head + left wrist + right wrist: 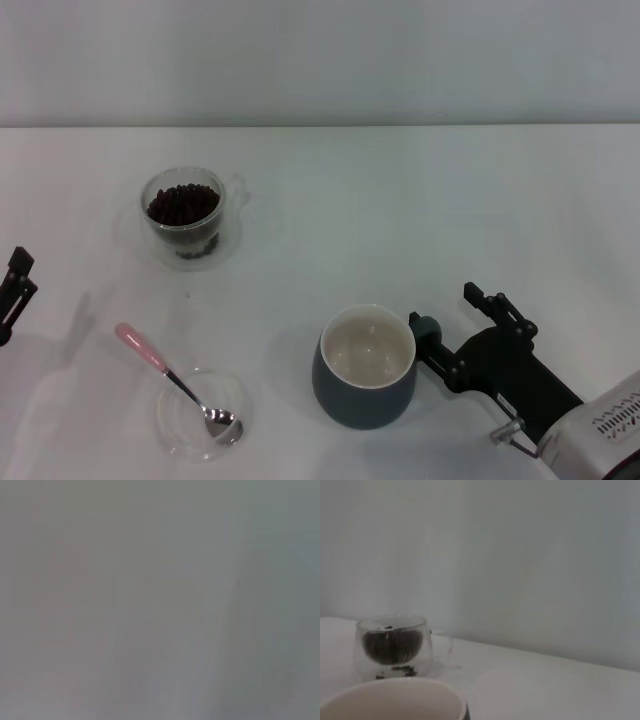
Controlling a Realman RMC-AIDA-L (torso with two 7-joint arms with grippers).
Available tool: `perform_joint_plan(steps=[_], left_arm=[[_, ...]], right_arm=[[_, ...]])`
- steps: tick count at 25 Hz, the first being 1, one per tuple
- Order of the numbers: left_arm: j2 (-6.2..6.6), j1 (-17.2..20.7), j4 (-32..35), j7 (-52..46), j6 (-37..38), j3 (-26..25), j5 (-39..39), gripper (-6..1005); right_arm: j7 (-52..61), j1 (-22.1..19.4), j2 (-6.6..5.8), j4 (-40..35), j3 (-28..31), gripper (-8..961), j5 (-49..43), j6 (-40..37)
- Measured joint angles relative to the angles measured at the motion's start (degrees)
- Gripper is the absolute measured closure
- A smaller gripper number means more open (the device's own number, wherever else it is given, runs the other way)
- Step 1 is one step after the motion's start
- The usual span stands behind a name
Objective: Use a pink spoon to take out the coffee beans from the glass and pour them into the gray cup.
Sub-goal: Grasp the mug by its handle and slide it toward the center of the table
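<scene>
The glass (pixel 183 213) holding the coffee beans (pixel 183 204) stands at the back left of the white table; it also shows in the right wrist view as the glass (pixel 392 645) behind the gray cup's rim (pixel 395 697). The pink spoon (pixel 165 372) lies at the front left, its bowl resting in a shallow clear dish (pixel 178 432). At the front centre stands the gray cup (pixel 367 370), cream inside, with no beans visible in it. My right gripper (pixel 450 322) is open just beside the cup's handle. Only a bit of my left gripper (pixel 15 285) shows, at the left edge.
The white table (pixel 400 220) runs back to a pale wall. The left wrist view shows only a plain grey surface.
</scene>
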Motion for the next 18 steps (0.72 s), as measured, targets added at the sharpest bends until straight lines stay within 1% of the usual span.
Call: perform_joint_plan(steps=[9,11,18], left_arm=[[0.00,0.60,0.00,0.00,-1.63,0.00,0.03,109],[0.00,0.88,0.00,0.00,-2.10,0.00,0.03,110],[0.00,0.93,0.00,0.00,-2.27,0.00,0.00,110]], right_arm=[[15.19,0.75,-0.16,-7.96,-0.10,135,-9.14,-1.85],[18.20,0.85,-0.27,-10.32,-0.10,128,-12.35,-2.89],[19.21,0.45,-0.38,-12.64,-0.40,130,-13.76,-5.09]])
